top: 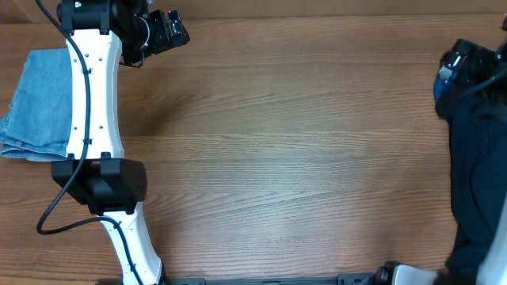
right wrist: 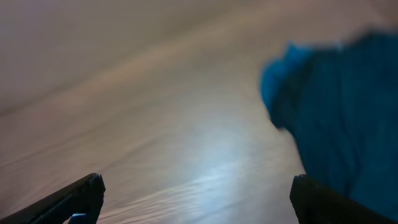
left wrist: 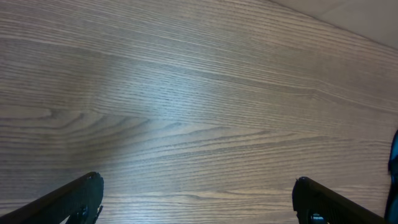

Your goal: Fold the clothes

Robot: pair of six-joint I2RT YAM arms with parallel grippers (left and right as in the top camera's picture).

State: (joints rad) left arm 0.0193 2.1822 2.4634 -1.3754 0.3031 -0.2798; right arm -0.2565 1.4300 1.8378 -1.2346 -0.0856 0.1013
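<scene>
A folded piece of light-blue denim clothes [top: 36, 103] lies at the table's left edge, partly behind my white left arm [top: 93, 95]. My left gripper [top: 179, 32] hovers at the far left of the table, right of that denim. In the left wrist view the left gripper [left wrist: 199, 202] is open over bare wood. A dark navy garment [top: 479, 182] is heaped at the right edge. Just above it is my right gripper [top: 455, 70]. In the blurred right wrist view the right gripper [right wrist: 199, 199] is open and empty, with blue cloth [right wrist: 336, 106] just to its right.
The wooden table [top: 301, 150] runs between the two garments. The left arm's elbow [top: 103, 182] and base [top: 135, 261] stand at the front left. The right arm's base [top: 408, 275] sits at the front right edge.
</scene>
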